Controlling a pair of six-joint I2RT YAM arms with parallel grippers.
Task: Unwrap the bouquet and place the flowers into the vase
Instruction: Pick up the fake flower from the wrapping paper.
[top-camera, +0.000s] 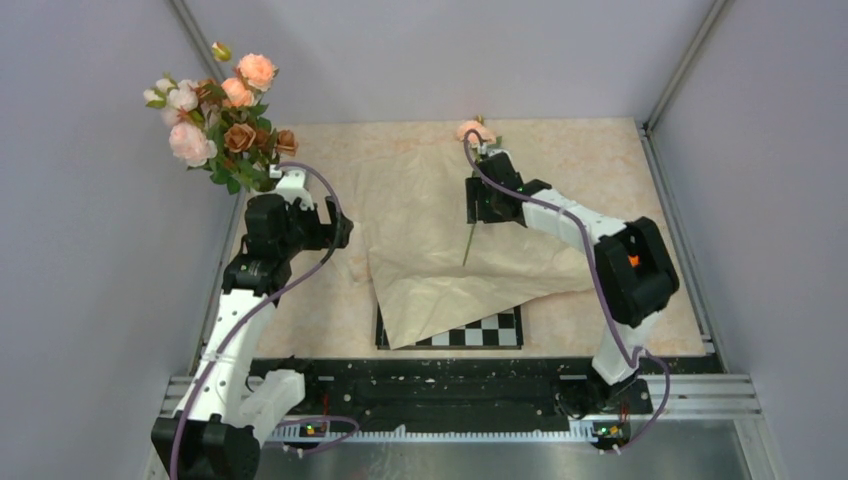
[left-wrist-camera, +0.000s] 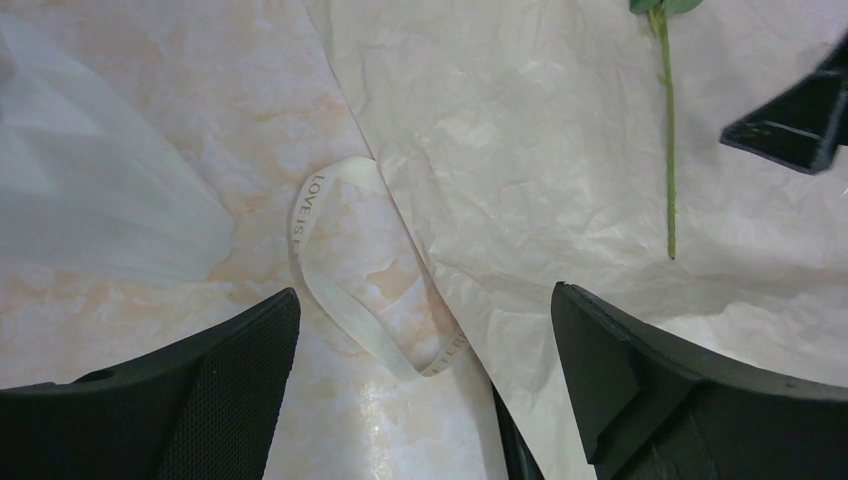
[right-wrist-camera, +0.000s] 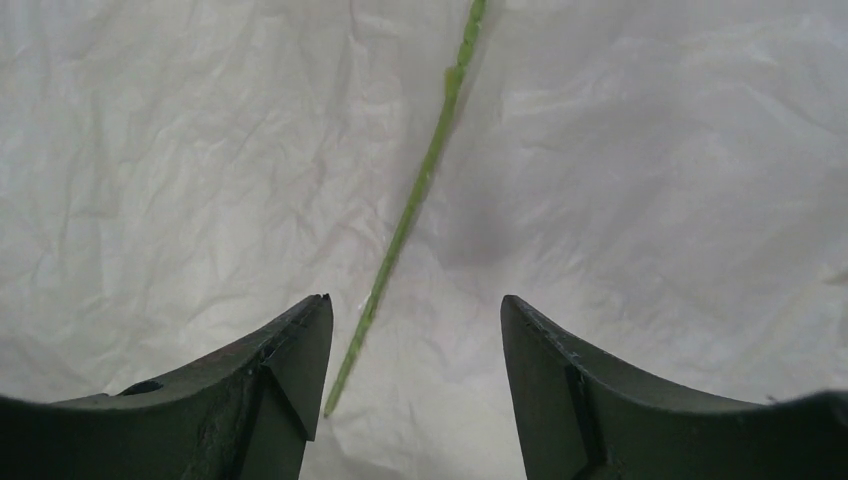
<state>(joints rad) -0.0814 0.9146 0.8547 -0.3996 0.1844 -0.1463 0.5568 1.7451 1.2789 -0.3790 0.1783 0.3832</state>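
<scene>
While most flowers (top-camera: 225, 110) stand in the far-left corner, one rose (top-camera: 474, 131) lies ungrasped beneath the open right end effector (right-wrist-camera: 415, 300); left end effector (left-wrist-camera: 425, 300) wide open, empty.

A marbled peach-and-cream tabletop (top-camera: 620, 170) is filling the floor of a test booth, with plain grey walls (top-camera: 780, 200) closing it in on three sides and pale metal corner posts (top-camera: 684, 62) rising at the back. A black-and-white checkerboard (top-camera: 480, 335) is lying at the table's near edge, only its near strip showing, just beyond a ribbed metal rail (top-camera: 715, 392).
</scene>
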